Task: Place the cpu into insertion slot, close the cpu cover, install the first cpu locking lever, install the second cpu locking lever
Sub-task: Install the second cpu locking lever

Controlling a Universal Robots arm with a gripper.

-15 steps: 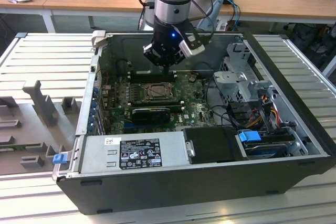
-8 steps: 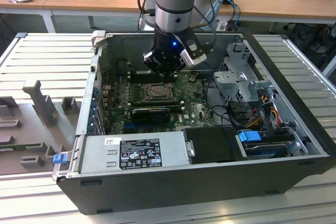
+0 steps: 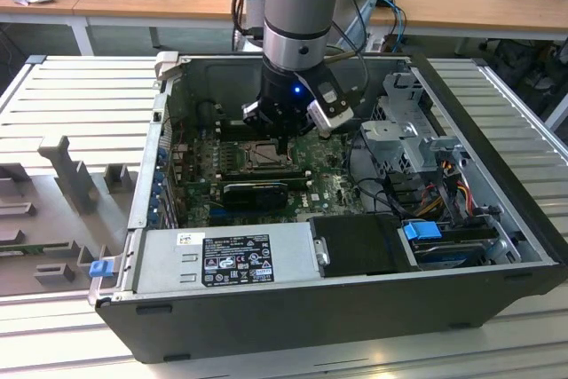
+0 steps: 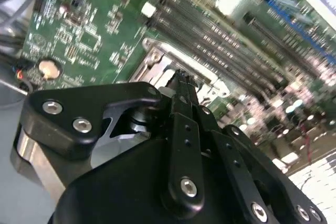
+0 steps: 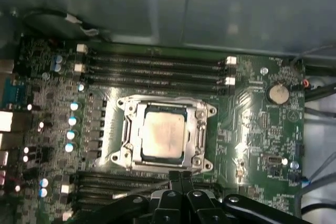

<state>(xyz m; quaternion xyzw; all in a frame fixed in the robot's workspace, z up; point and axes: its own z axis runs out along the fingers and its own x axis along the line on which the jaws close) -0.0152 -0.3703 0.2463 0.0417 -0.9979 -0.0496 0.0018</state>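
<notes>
In the exterior view, the grey robot arm reaches down into an open black computer case [image 3: 497, 210] lying on its side on a ribbed metal table [image 3: 80, 104], and its black gripper [image 3: 286, 135] hangs just above the green motherboard [image 3: 328, 175]. From here the arm's wrist covers part of the square black-framed insertion slot [image 3: 263, 156], so what sits inside it is hard to make out.

The first wrist view looks straight down on that insertion slot [image 5: 164, 134] and shows what the exterior view hides: the small flat square cpu with its pale silvery-grey face [image 5: 163, 135] lies seated in the slot, and the thin silvery metal cpu cover [image 5: 130, 109] lies flat around it, framing the chip through its window. Long dark memory slots [image 5: 157, 66] run beside the socket, and a round silver coin battery [image 5: 277, 94] sits well apart from it. The gripper [image 5: 181, 178] appears at the edge of the socket frame with its two black fingers pressed close together, nothing between them.

In the second wrist view the gripper [image 4: 182, 77] is seen from behind its own black linkage, its narrow tips right at the silvery socket frame; whether they touch it I cannot tell. The locking levers cannot be made out clearly.
</notes>
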